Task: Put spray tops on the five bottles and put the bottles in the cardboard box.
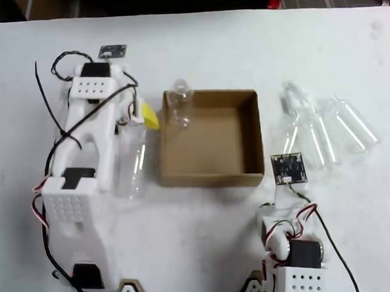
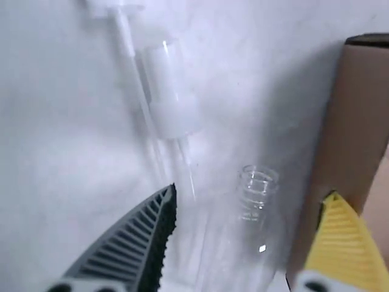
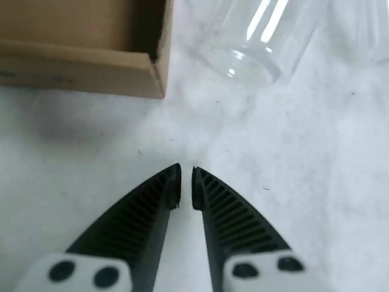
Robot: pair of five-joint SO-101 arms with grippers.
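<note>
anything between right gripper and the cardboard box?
No. In the right wrist view, only bare table runs from the right gripper to the cardboard box corner.

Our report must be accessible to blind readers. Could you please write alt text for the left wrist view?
The left arm's open hand hangs over a clear bottle lying uncapped on the white table. A white spray top lies on the table nearby, and the cardboard box stands close beside the bottle.

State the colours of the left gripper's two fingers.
Left gripper: one finger black, one yellow; best in left wrist view.
</note>
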